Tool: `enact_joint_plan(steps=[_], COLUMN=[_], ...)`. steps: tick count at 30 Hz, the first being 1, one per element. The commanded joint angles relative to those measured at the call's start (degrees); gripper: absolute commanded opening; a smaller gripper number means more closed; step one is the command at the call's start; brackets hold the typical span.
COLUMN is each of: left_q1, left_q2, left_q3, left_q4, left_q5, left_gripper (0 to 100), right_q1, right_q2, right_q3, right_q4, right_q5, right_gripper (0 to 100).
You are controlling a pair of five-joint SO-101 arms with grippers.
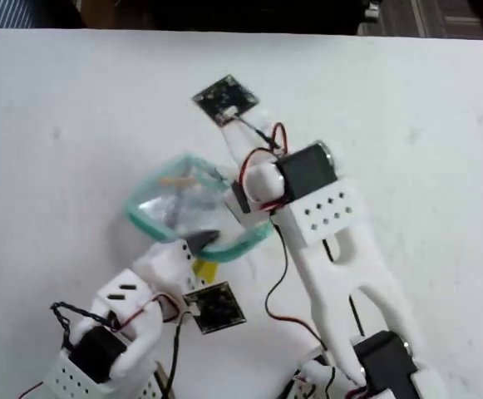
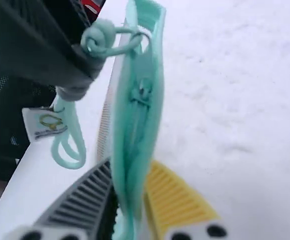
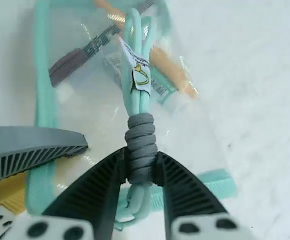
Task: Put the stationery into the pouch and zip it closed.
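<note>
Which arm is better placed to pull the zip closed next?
Likely right. The right gripper is shut on the teal zipper pull cord, while the left gripper clamps the rim of the clear teal-edged pouch, anchoring it.

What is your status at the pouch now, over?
Left hand shut on pouch rim. Right hand shut on zipper cord. Pens inside pouch. Zip state unclear.

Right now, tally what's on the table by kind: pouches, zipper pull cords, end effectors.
pouch: 1
zipper pull cord: 1
end effectors: 2 (left end effector clamped on the pouch edge, right end effector clamped on the cord)
Total: 4
</note>
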Motion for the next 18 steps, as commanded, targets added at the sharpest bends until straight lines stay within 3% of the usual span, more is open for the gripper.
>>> enact_joint_plan(steps=[1, 8, 18], left_q1=[-2.8, -7.5, -7.5], left_q2=[-0.3, -0.3, -0.3], left_q3=[-1.7, -1.9, -9.8], left_q4=[-5.5, -11.3, -5.4], left_q5=[7.2, 17.5, 28.7], left_gripper=[2, 2, 2], right_q1=[-0.1, -4.3, -4.3], right_q2=[-7.7, -25.7, -44.7], right_q3=[-3.3, -2.9, 15.7], right_q4=[1.1, 1.0, 0.9], right_q5=[-1.7, 1.1, 8.8], right_gripper=[1.8, 1.8, 1.8])
